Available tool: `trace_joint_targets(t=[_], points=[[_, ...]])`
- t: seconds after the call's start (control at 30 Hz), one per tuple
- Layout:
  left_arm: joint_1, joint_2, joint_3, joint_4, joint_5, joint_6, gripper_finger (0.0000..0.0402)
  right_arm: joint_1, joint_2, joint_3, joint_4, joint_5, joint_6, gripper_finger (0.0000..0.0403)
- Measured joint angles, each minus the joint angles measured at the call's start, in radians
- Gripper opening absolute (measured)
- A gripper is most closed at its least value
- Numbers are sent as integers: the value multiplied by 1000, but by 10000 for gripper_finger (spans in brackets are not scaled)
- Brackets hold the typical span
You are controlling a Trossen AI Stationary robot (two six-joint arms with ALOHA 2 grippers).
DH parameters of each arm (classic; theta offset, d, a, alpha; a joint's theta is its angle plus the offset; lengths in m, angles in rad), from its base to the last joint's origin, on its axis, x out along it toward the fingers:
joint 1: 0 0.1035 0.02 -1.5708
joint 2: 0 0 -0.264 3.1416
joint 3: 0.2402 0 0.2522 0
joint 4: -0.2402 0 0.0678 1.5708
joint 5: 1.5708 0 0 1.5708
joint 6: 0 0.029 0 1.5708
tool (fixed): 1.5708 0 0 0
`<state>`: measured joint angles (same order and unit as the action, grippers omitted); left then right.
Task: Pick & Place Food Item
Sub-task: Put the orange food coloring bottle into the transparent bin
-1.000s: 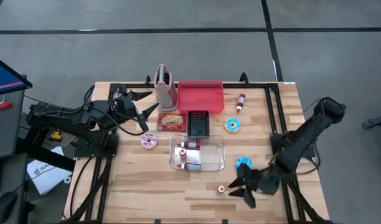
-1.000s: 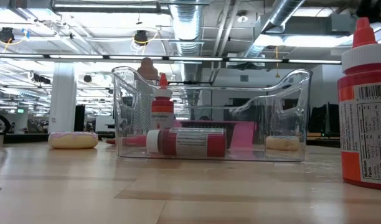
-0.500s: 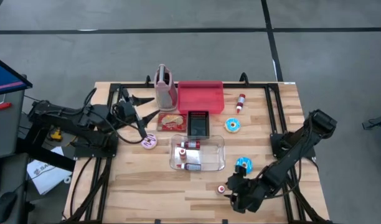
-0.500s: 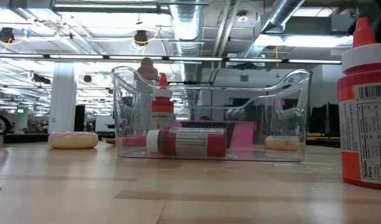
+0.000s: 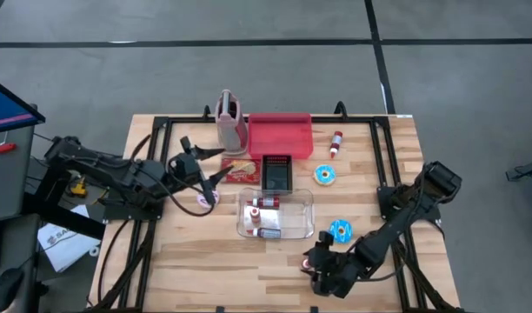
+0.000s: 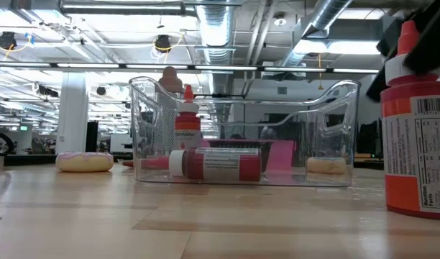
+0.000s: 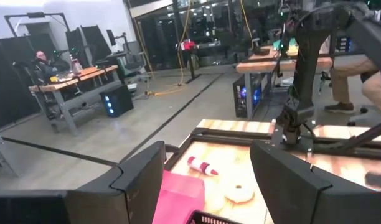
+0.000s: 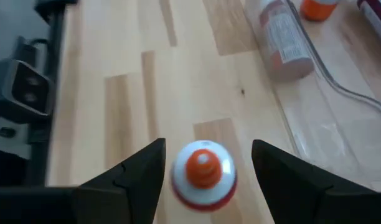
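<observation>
right wrist view: open right tool straddles bottle.

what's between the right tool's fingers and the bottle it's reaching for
Nothing but a thin strip of bare wood. In the right wrist view the right tool stands open, one finger on each side of the upright red bottle, with the table showing in the gaps.

Overhead camera looks straight down on the worktop; low camera looks level across it; both share the clear bin.
</observation>
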<state>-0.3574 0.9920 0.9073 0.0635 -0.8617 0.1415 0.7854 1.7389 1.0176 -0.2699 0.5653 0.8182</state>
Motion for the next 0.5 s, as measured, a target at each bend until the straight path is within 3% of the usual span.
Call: trace_joint_targets(t=[0.23, 0.5], points=[[-76, 39, 0, 53, -66, 0, 229, 6, 19, 0, -11, -5, -15, 213], [-123, 38, 0, 59, -111, -27, 197, 10, 15, 0, -6, 8, -15, 127]])
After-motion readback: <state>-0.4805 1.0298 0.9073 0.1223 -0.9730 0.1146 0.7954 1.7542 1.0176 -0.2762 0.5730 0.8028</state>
